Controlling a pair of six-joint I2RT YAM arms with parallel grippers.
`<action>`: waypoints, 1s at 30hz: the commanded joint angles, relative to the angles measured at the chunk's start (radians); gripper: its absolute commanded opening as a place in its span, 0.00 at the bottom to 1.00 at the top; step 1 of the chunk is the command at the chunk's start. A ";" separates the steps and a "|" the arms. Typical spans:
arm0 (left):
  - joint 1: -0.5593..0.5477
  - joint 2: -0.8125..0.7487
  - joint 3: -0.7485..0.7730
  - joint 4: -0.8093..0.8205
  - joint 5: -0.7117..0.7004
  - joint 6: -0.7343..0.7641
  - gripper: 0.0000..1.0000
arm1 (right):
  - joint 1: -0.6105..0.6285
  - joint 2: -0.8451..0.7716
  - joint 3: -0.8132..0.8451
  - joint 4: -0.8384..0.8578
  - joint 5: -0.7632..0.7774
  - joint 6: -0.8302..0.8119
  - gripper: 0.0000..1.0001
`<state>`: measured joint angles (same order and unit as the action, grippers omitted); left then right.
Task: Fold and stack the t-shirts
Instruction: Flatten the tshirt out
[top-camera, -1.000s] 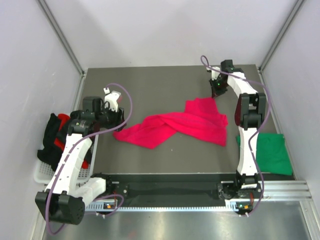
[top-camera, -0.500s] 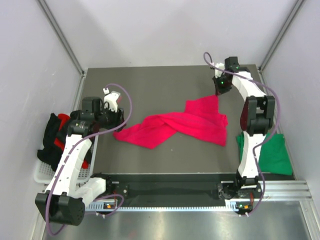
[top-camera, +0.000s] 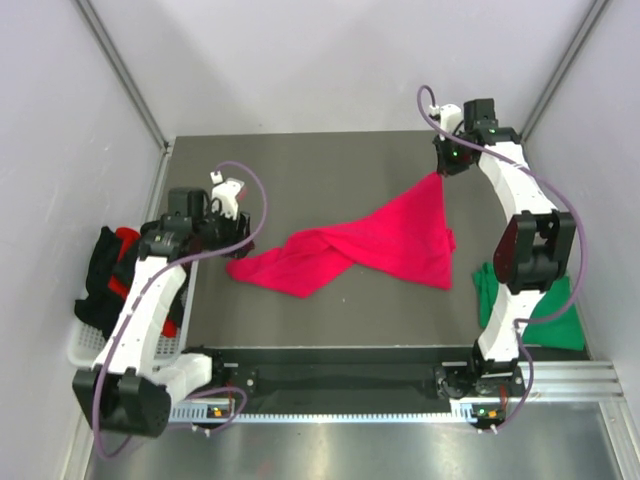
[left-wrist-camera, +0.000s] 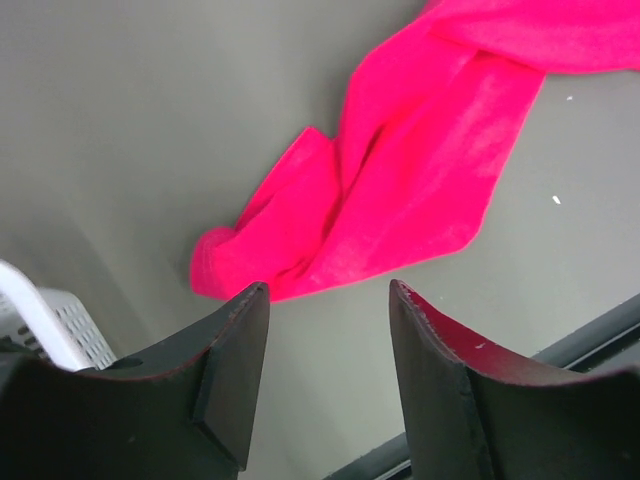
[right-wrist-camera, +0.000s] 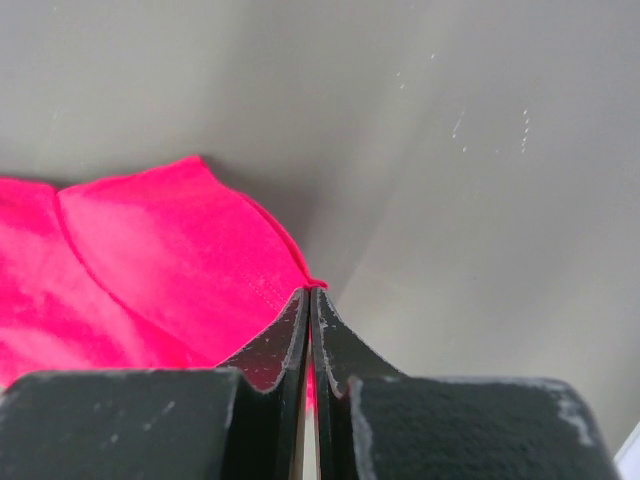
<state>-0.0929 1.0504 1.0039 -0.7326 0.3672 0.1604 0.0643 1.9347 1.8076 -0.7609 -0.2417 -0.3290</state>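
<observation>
With the right gripper (top-camera: 441, 172) clamped on a far corner of the pink shirt (top-camera: 380, 245), which lies twisted on the table (top-camera: 300, 165), pull outward gently so it untwists, and bring the left gripper (left-wrist-camera: 325, 292), fingers apart and empty, to the near end.

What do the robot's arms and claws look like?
The left arm and right arm are white shells with black joints. A purple cable loops along each. The left claw and right claw have thick, dark, wedge-shaped fingers with scuffed edges.
</observation>
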 joint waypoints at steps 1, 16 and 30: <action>0.004 0.176 0.084 0.041 -0.034 0.051 0.57 | 0.017 -0.105 0.082 -0.044 -0.030 -0.007 0.00; 0.004 0.583 0.151 0.006 -0.155 0.073 0.59 | 0.042 -0.315 -0.005 -0.155 -0.059 -0.035 0.00; 0.004 0.539 0.084 -0.083 -0.194 0.137 0.56 | 0.042 -0.327 -0.037 -0.155 -0.067 -0.016 0.00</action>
<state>-0.0929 1.6276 1.0996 -0.7803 0.1898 0.2657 0.1005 1.6260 1.7782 -0.9298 -0.3019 -0.3546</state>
